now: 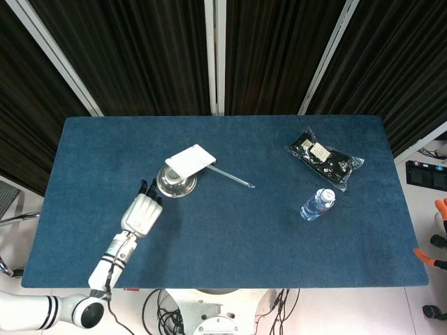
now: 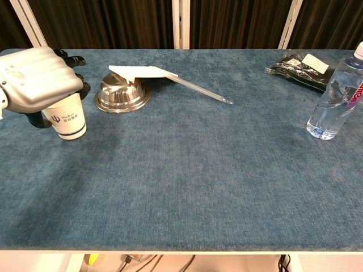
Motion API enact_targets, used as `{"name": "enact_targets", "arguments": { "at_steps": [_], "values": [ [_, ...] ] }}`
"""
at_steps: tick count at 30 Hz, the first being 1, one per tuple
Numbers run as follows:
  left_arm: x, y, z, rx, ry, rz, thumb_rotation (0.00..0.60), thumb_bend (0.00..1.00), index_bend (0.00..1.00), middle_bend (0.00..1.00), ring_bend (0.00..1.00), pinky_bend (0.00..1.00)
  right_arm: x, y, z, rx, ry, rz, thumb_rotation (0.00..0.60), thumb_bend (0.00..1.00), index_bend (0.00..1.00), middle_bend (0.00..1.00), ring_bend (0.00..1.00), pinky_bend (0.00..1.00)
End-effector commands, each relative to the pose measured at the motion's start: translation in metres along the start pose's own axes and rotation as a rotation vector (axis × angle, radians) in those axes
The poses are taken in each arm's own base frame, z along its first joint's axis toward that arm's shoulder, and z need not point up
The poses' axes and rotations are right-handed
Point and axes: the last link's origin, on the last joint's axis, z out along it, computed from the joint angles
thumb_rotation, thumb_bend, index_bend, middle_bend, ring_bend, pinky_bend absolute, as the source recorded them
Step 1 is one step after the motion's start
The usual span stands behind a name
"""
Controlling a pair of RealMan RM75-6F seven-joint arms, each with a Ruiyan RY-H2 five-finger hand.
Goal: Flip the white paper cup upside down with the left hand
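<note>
The dark fingers (image 2: 72,59) of the left hand (image 2: 35,79) arch forward over the top of the white paper cup (image 2: 67,117), with the thumb down behind the cup's left side. Whether they actually press on the cup I cannot tell; the palm covers the cup's mouth in the chest view, and from above the hand (image 1: 142,211) hides the cup altogether. The cup stands upright, mouth up, on the blue table (image 2: 187,170) near its left end, just in front and to the left of an upturned steel bowl (image 2: 121,94). A white card (image 2: 142,71) lies across the top of that bowl, with a thin rod (image 2: 201,90) running out from under it toward the table's middle. Well apart, on the right, stand a clear water bottle (image 2: 337,96) and, farther back, a black packet (image 2: 299,67).
</note>
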Motion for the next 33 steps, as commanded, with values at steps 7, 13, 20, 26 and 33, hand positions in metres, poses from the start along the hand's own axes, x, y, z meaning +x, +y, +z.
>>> {"name": "enact_targets", "arguments": {
  "at_steps": [7, 13, 20, 26, 33],
  "values": [
    [0.0, -0.003, -0.006, -0.015, 0.084, -0.175, 0.6, 0.21, 0.42, 0.4, 0.12, 0.24, 0.0, 0.0, 0.0, -0.003, -0.001, 0.002, 0.6, 0.06, 0.0, 0.0, 0.0, 0.0],
    [0.009, -0.003, -0.013, -0.069, 0.218, -0.658, 0.6, 0.21, 0.43, 0.4, 0.12, 0.1, -0.003, 0.0, 0.003, 0.001, -0.02, -0.003, 0.6, 0.06, 0.0, 0.0, 0.0, 0.0],
    [-0.01, 0.01, -0.007, -0.131, 0.29, -0.99, 0.6, 0.21, 0.44, 0.41, 0.13, 0.11, -0.008, 0.002, 0.005, -0.005, -0.042, 0.007, 0.6, 0.06, 0.0, 0.0, 0.0, 0.0],
    [-0.034, 0.027, 0.004, -0.119, 0.231, -1.192, 0.6, 0.21, 0.44, 0.41, 0.13, 0.12, -0.008, 0.002, 0.006, -0.001, -0.044, 0.011, 0.6, 0.06, 0.0, 0.0, 0.0, 0.0],
    [-0.045, 0.035, 0.012, -0.101, 0.206, -1.26, 0.6, 0.2, 0.43, 0.4, 0.11, 0.12, -0.008, 0.004, 0.008, -0.003, -0.054, 0.022, 0.6, 0.06, 0.0, 0.0, 0.0, 0.0]
  ]
}}
